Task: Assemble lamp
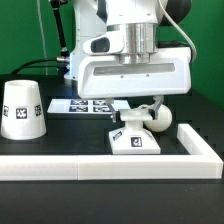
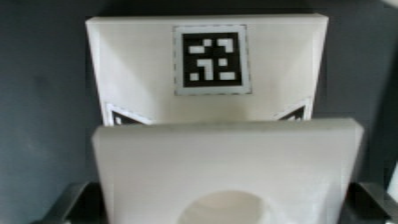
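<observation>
Exterior view, front to back: the rail (image 1: 100, 165) edges the counter (image 1: 60, 138). Just behind it lies the base (image 1: 133, 143), with the bulb (image 1: 153, 118) resting behind it to the right. The jaws straddle the white neck piece; I cannot tell whether they pinch it. 1 shade (image 1: 22, 108) stands well apart on the exterior view's left. Risk: a crooked neck could jam, or drag the base askew.
</observation>
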